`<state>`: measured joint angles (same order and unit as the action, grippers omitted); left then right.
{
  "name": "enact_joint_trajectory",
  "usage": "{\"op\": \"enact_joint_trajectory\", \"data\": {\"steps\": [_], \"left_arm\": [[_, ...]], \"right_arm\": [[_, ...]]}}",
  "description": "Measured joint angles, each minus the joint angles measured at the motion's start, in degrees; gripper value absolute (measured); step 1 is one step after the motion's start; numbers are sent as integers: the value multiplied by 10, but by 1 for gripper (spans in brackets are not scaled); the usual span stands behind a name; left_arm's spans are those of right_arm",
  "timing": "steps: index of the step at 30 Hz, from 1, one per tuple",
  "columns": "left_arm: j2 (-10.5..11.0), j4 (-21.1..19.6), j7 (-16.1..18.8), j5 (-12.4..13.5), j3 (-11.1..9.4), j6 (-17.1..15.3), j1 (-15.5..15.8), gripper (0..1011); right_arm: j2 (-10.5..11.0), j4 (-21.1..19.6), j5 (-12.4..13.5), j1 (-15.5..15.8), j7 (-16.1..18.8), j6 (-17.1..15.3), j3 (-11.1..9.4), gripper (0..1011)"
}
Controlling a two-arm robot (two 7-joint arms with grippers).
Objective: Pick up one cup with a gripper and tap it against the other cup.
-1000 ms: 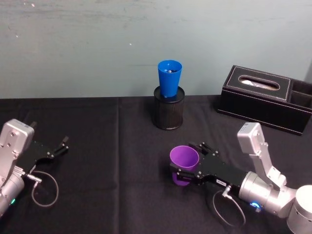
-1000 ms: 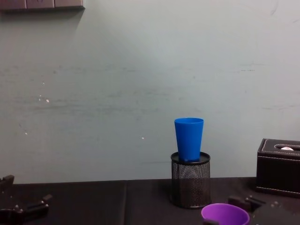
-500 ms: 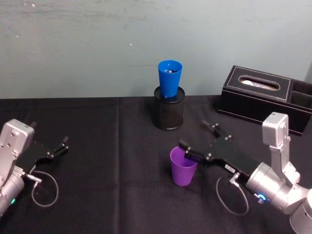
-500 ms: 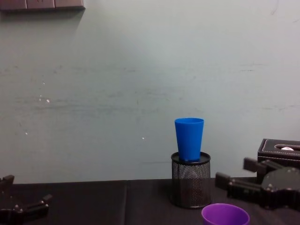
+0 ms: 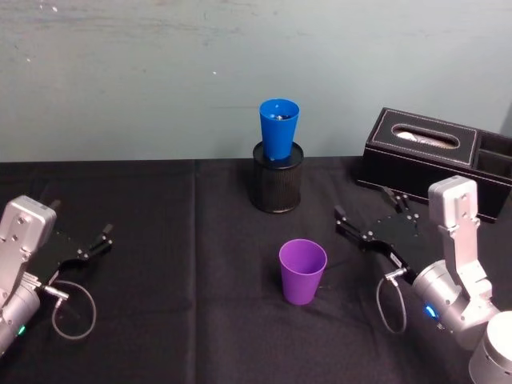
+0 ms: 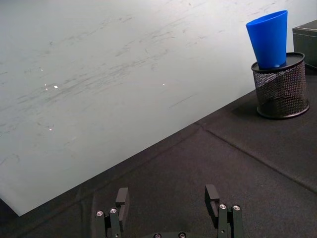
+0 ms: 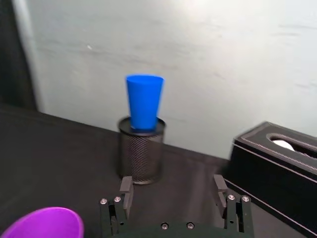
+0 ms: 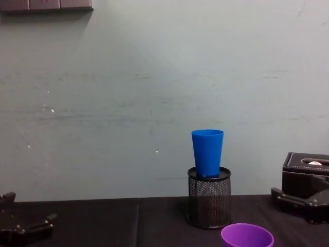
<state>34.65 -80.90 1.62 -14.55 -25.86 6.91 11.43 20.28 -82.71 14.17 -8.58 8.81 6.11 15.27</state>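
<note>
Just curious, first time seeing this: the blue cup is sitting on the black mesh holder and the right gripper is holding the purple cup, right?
Not quite. In the head view the right gripper is open and apart from the purple cup, which stands alone on the table. The blue cup does sit on the mesh holder.

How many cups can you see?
2. The purple cup stands upright on the black table, apart from the open right gripper. The blue cup sits on the black mesh holder by the wall.
</note>
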Motion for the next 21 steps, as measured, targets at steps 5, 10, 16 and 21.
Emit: {"op": "enact_joint_trajectory", "data": {"steps": [5, 10, 16, 21], "left_arm": [[0, 0, 0, 0, 0, 0, 0, 1000], [0, 0, 0, 0, 0, 0, 0, 1000], [0, 0, 0, 0, 0, 0, 0, 1000], [0, 0, 0, 0, 0, 0, 0, 1000]], "right_arm": [[-10, 6, -25, -2, -24, -24, -4, 1003], [-16, 12, -36, -4, -28, -34, -9, 1003], [-18, 14, -34, -4, -24, -34, -12, 1003], [-17, 13, -36, -4, -25, -35, -11, 1003]]}}
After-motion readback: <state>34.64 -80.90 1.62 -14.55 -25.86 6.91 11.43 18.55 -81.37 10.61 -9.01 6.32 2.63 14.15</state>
